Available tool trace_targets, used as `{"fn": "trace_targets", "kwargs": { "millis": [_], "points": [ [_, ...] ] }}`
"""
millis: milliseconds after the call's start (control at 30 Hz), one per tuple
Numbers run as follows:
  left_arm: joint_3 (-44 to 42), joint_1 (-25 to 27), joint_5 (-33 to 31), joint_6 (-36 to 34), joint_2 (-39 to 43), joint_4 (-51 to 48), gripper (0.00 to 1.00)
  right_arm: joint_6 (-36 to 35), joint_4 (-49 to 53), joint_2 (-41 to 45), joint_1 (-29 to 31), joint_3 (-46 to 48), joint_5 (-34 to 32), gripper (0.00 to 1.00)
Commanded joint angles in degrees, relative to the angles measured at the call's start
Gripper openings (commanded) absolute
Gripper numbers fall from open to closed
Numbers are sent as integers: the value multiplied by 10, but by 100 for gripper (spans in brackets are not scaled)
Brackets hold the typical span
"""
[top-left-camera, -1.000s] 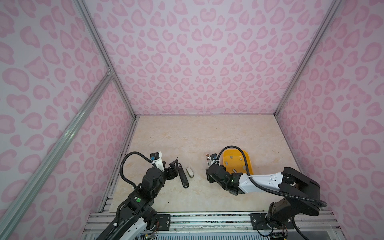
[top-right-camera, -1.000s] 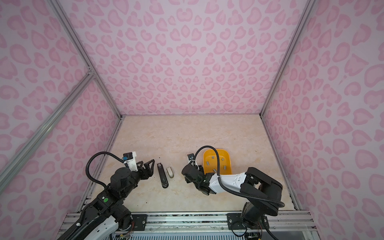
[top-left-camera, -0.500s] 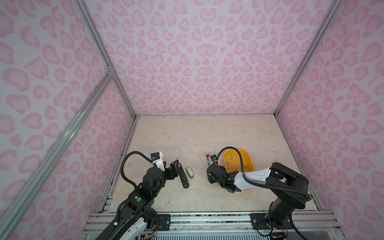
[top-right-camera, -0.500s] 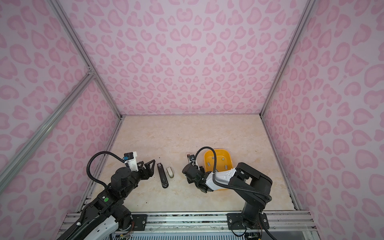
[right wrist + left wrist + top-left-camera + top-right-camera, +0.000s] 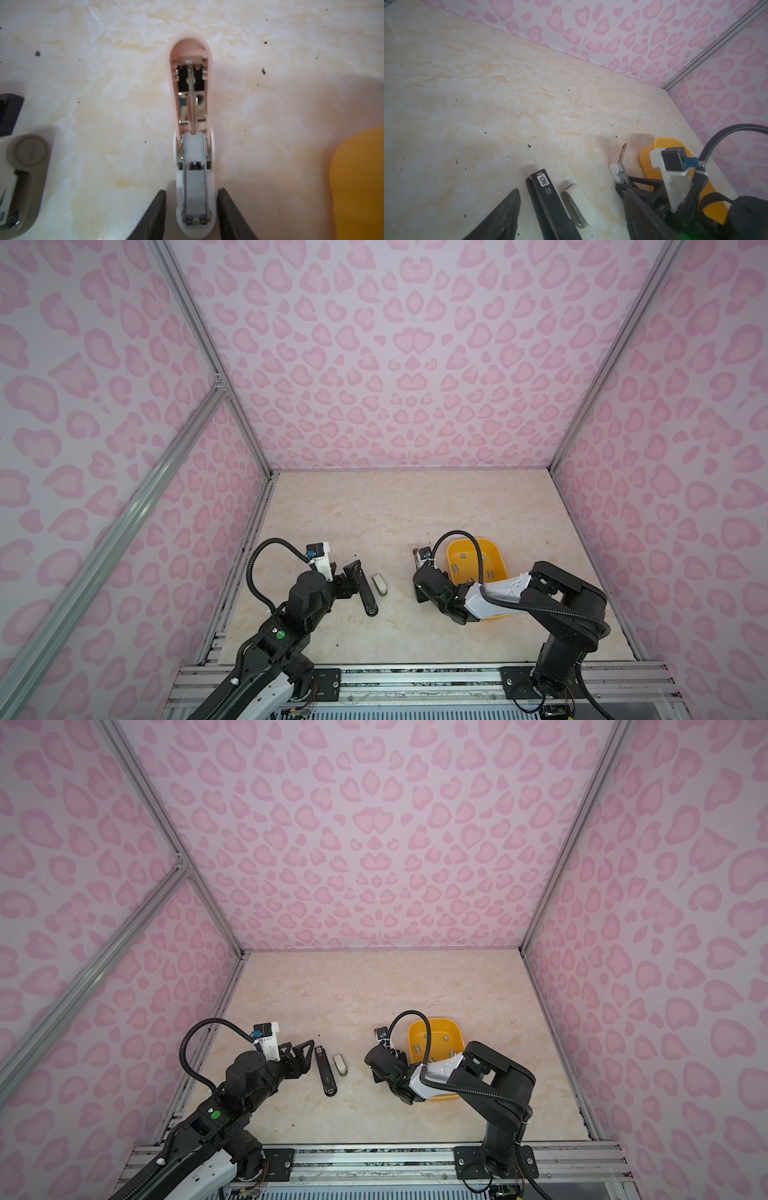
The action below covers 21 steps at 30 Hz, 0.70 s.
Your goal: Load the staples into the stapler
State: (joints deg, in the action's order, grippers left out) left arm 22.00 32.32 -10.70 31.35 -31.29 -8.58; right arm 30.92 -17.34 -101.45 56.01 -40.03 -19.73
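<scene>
Sitting in the open stapler (image 5: 192, 116), staples (image 5: 195, 199) lie between right claw (image 5: 192, 189) fingers (image 5: 156, 209).

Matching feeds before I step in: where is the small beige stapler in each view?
In a top view: beige stapler near the front, left of centre.
In a top view: same spot.
Left wrist: alongside the black stapler.
Right wrist: cropped at the picture's edge.
Shared landmark: the black stapler, lying beside it in all four.

Black stapler (image 5: 550, 209), near left of scene: white label (image 5: 544, 180) at its far end carries a large "50", inverted to the left wrist cam; small brand word & fine print alongside too small to read. No other legible txt.
</scene>
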Motion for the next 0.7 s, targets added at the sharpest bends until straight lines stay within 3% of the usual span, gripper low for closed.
{"fn": "trace_targets", "kwargs": {
  "millis": [0, 233, 533, 667],
  "points": [
    [7, -1, 10, -3, -5, 27, 79, 6, 17, 0, 2, 10, 27, 31],
    [11, -1, 71, -4, -71, 74, 79, -21, -27, 12, 36, 24, 47, 24],
    [73, -1, 156, -6, -302, 186, 74, -33, -95, -7, 51, 39, 81, 21],
    [112, -1, 180, -4, -382, 217, 69, -39, -100, -4, 51, 45, 79, 24]
  ]
}}
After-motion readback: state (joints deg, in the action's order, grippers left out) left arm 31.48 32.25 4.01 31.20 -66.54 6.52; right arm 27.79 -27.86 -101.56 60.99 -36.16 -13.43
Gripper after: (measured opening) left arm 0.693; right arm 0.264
